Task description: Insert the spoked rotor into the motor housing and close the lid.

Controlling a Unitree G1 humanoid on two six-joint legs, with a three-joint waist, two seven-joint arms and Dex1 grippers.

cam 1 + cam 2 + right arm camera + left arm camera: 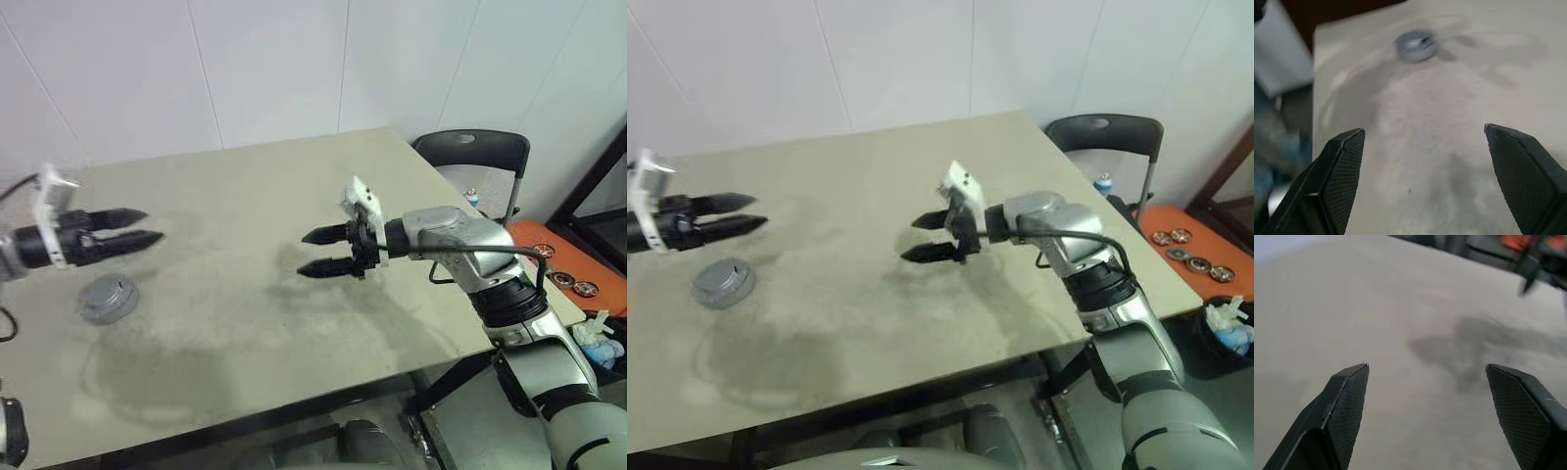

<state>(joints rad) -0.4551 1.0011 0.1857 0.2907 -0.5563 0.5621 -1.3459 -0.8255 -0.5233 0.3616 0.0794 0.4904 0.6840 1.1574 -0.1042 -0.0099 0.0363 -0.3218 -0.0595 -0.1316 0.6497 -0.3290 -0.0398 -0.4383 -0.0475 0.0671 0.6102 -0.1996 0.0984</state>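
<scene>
The left gripper [147,225] hangs above the table [255,186], fingers apart and empty; just below it, on the table's left side, lies the grey motor housing; well to the right, the right gripper [318,252] hovers mid-table, jaws likewise spread, holding nothing.

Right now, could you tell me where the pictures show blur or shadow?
Left wrist view: table and far background blurred, a dark shadow patch on it. Right wrist view: grey disc soft and smeared. Left eye view: right gripper casts a faint shadow beneath.
</scene>
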